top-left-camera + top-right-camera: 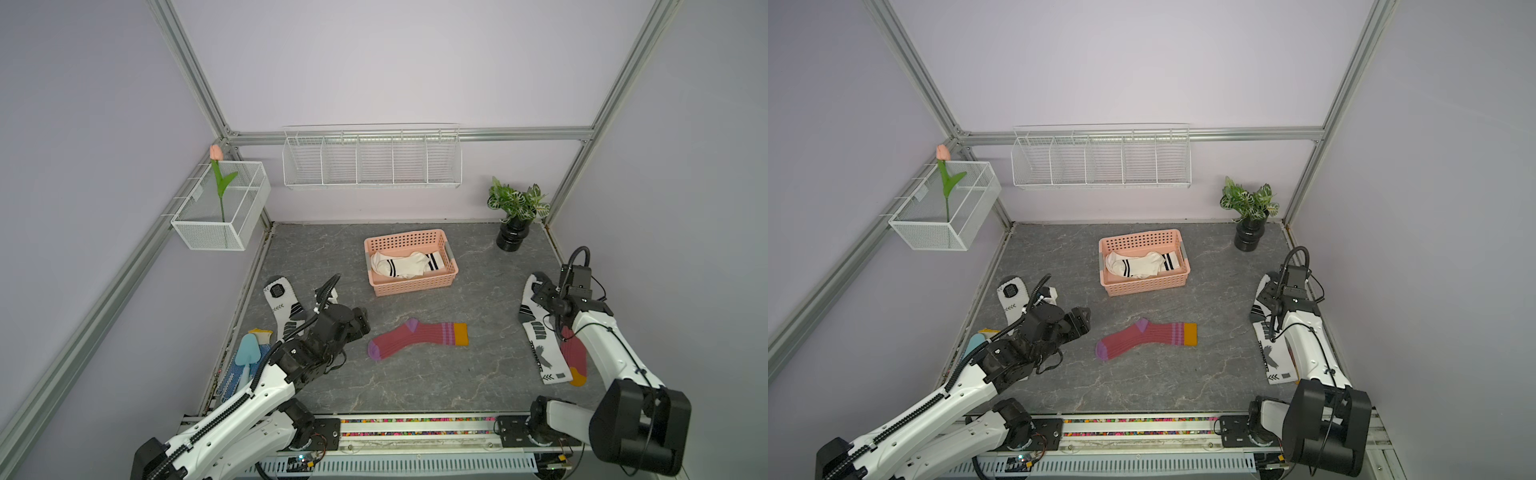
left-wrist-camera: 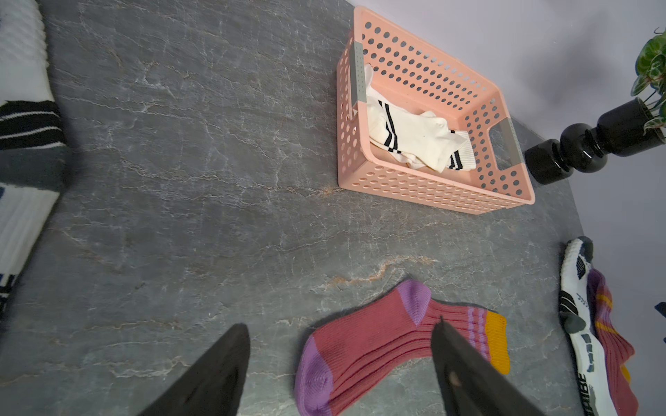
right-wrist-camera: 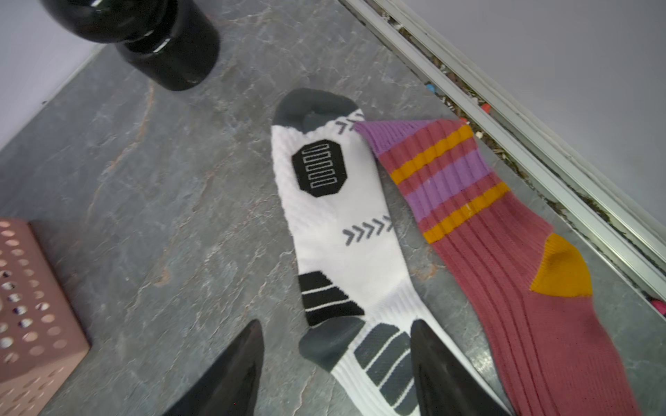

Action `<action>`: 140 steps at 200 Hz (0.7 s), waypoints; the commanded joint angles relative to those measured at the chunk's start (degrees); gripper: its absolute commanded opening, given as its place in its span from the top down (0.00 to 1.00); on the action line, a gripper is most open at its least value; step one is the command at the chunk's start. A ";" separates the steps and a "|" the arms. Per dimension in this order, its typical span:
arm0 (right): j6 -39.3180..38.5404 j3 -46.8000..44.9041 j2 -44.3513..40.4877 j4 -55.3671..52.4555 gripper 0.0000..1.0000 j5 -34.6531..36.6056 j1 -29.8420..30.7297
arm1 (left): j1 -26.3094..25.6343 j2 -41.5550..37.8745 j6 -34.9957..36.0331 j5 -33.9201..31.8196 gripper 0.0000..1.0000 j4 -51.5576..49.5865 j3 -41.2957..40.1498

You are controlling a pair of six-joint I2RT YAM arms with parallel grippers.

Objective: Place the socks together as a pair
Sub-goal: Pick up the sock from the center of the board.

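L end effector (image 1: 362, 321) hangs over the worktop (image 1: 436, 382) w/ fingers spread and nothing pinched. One maroon sock (image 1: 415, 338) lies flat just beyond its tips, purple toe end nearest. In the L wrist view the sock's toe half shows btwn the two fingers (image 2: 223, 371). Behind the L arm, a white sports sock (image 1: 282, 303) lies near the worktop's left edge, close to the blue glove (image 1: 230, 376) and trowel (image 1: 249, 349).

R end effector (image 1: 540, 293) is spread too, gripping nothing, and sits over the foot of the second sports sock (image 1: 540, 349). The R wrist view puts the heel area btwn its fingers (image 3: 230, 371) — can't tell if the tips touch fabric. A second maroon sock (image 3: 504, 252) lies alongside, edges touching, on the side nearer the frame rail.

Pink basket (image 1: 409, 286) sits mid-rear, well apart from both end effectors — it holds the white socks w/ black stripes (image 1: 405, 264).
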 commanded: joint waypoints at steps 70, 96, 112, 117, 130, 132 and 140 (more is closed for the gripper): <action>0.43 9.98 17.49 5.71 0.33 5.57 -7.80 | 0.27 0.64 0.71 5.83 0.18 -3.80 0.70; 1.34 13.29 20.94 6.37 0.33 5.15 -7.95 | 0.27 0.35 0.35 5.76 0.18 -3.79 0.87; 1.76 15.42 23.25 5.53 0.33 4.96 -7.93 | 0.27 0.51 0.12 5.28 0.18 -4.39 1.14; 1.91 15.98 23.88 5.33 0.33 4.89 -7.91 | 0.27 0.55 0.06 5.10 0.18 -4.55 1.23; 1.96 16.78 25.30 5.28 0.33 5.08 -7.87 | 0.27 0.61 -0.04 4.86 0.18 -4.93 1.38; 2.00 16.90 25.51 5.28 0.33 5.19 -7.90 | 0.27 0.64 -0.05 4.79 0.18 -5.00 1.40; 2.08 17.27 26.38 5.19 0.33 5.44 -7.91 | 0.27 0.70 -0.03 4.71 0.18 -5.19 1.54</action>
